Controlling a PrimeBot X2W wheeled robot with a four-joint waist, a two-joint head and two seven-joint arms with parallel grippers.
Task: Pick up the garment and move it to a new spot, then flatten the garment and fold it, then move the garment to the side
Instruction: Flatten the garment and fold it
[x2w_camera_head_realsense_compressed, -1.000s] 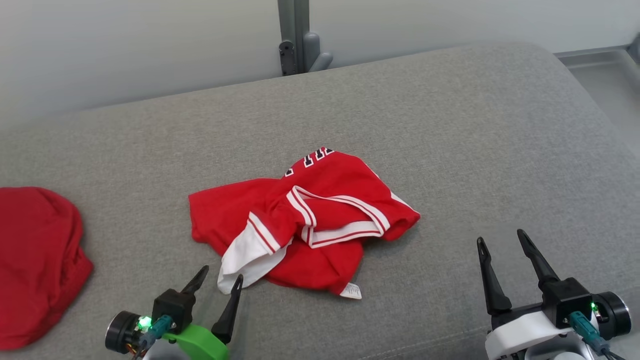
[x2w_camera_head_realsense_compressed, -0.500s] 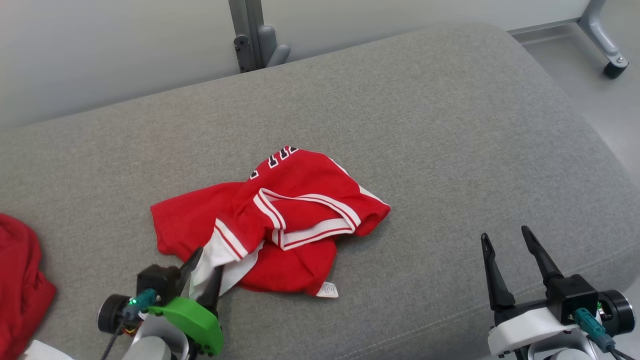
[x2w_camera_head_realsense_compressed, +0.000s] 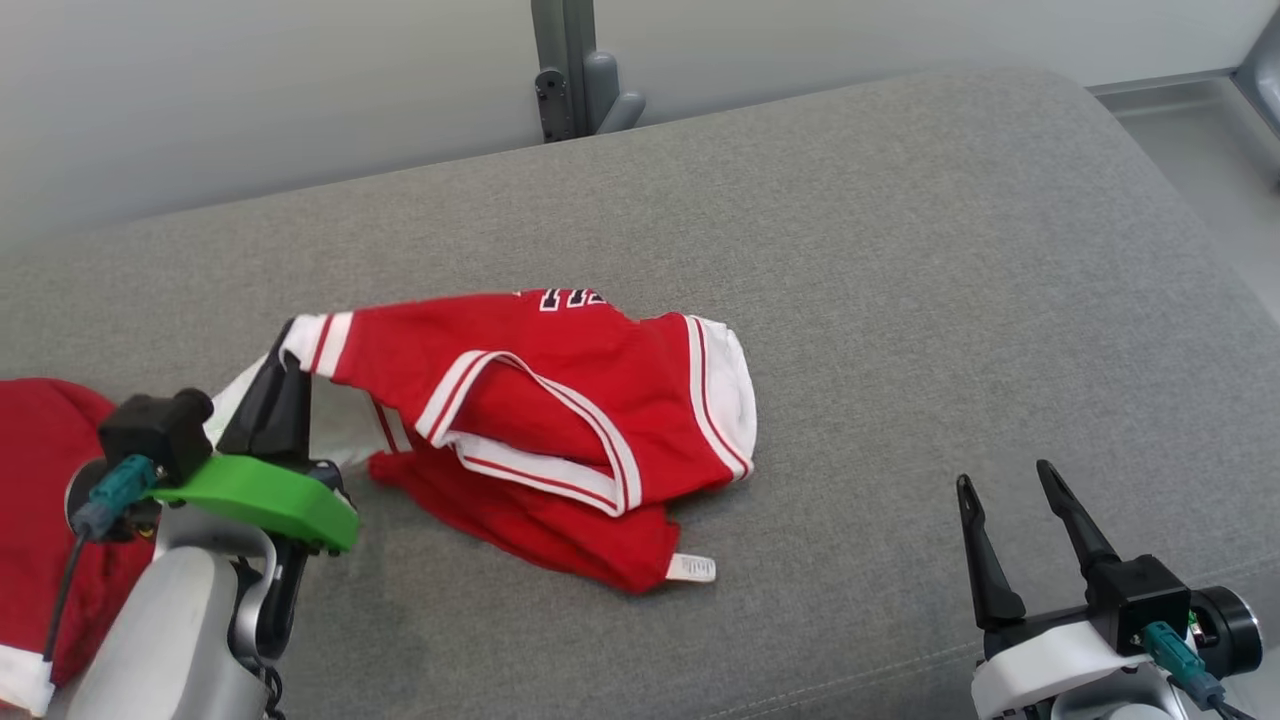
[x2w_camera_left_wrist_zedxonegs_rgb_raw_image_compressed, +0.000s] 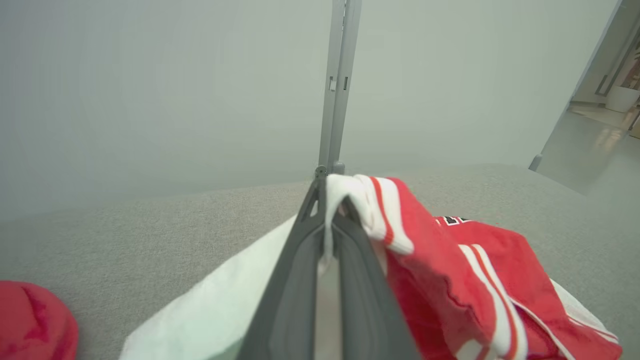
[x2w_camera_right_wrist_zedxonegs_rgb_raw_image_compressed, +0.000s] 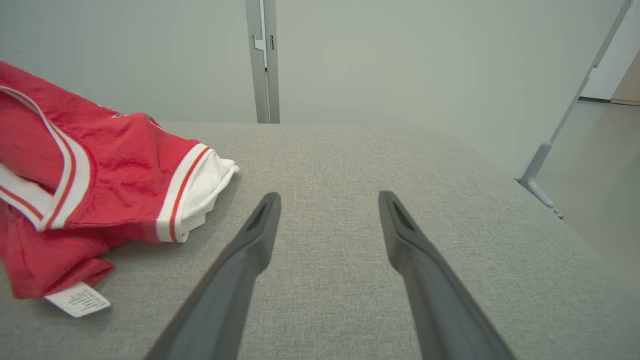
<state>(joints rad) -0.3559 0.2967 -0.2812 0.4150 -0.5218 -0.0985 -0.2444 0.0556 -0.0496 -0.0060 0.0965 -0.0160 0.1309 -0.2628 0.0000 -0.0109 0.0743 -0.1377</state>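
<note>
The left end effector (x2w_camera_head_realsense_compressed: 288, 350) is clamped on a white-striped hem of the red garment (x2w_camera_head_realsense_compressed: 560, 400) and holds that corner well above the grey cushion (x2w_camera_head_realsense_compressed: 900, 250). The rest of the garment lies to its right, long axis running left to right across the cushion. The right end effector (x2w_camera_head_realsense_compressed: 1005, 480), fingers apart and empty, rests well apart from the garment's white-trimmed free end, which lies ahead and to its left, so this arm is probably the nearer one for that end.
</note>
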